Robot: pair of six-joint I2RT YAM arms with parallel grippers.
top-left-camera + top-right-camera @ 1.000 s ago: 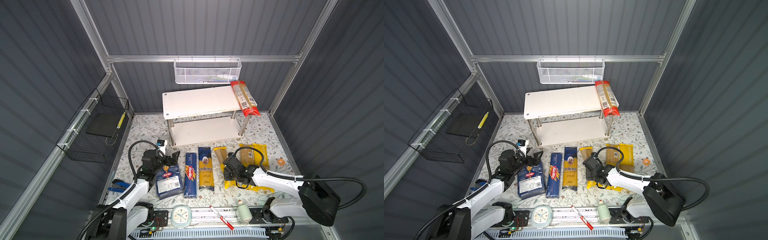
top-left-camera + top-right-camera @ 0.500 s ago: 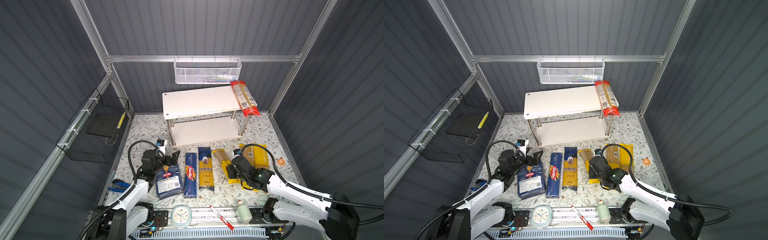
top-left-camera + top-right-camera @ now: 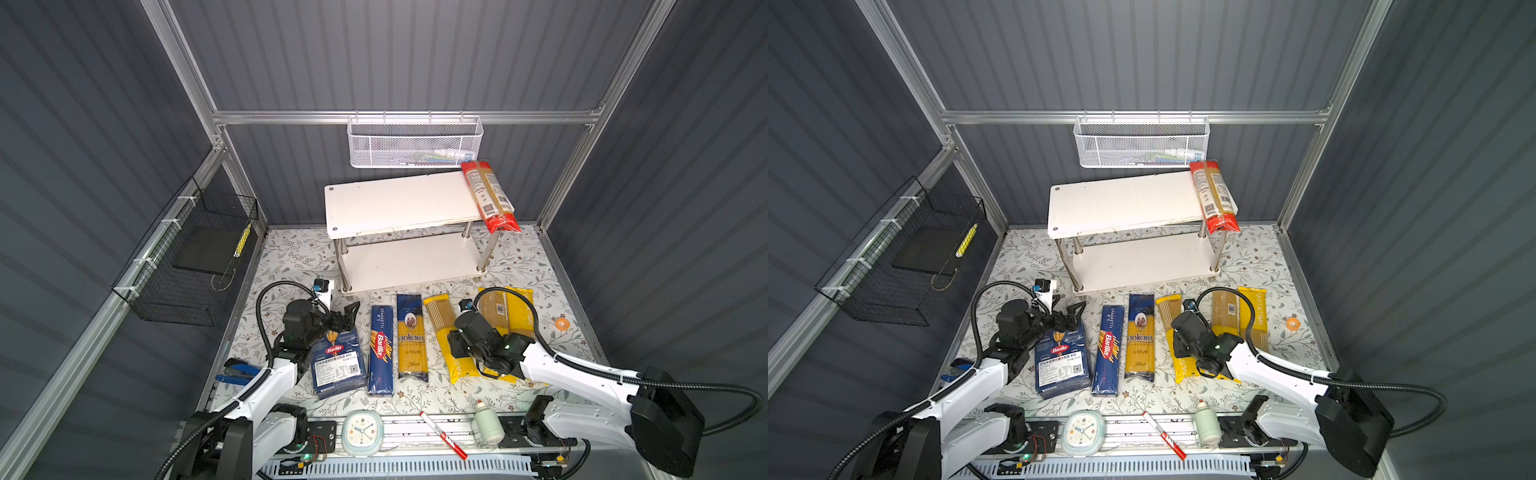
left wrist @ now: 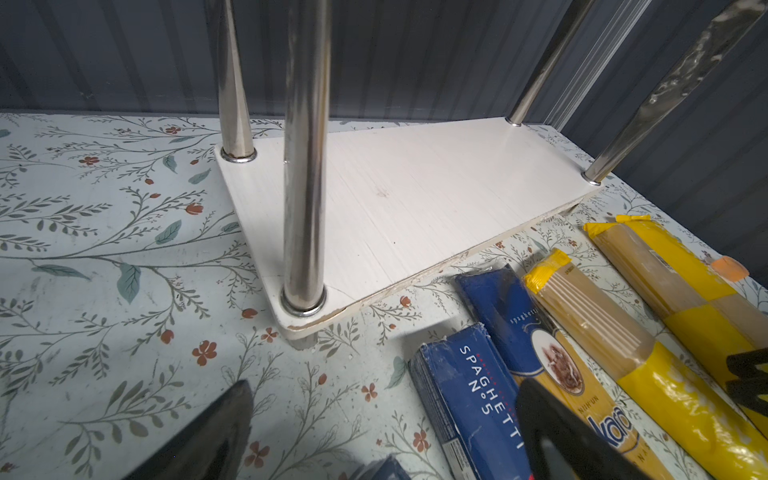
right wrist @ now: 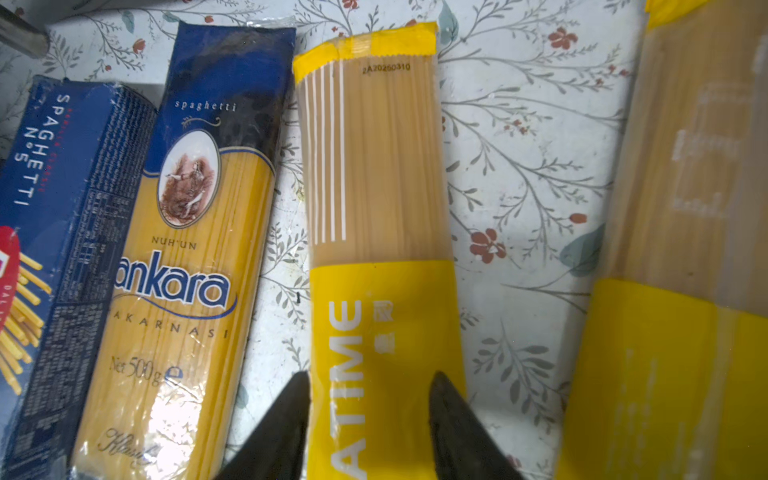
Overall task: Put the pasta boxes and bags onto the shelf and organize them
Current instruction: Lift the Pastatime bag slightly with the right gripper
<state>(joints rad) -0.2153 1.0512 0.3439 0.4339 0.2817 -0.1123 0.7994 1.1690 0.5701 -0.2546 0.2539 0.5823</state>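
In both top views the red bag lies on the upper board of the shelf, overhanging its edge; the rest lie on the table. In the left wrist view the left gripper gapes empty near the narrow Barilla box. In the right wrist view the right gripper stands parted over a Pastatime bag, nothing lifted; one finger looks set over the bag's edge, so closing may crush strands or slip off

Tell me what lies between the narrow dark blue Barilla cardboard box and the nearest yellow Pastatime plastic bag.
The yellow-and-navy ankara spaghetti bag lies there, flat, seen in both top views.
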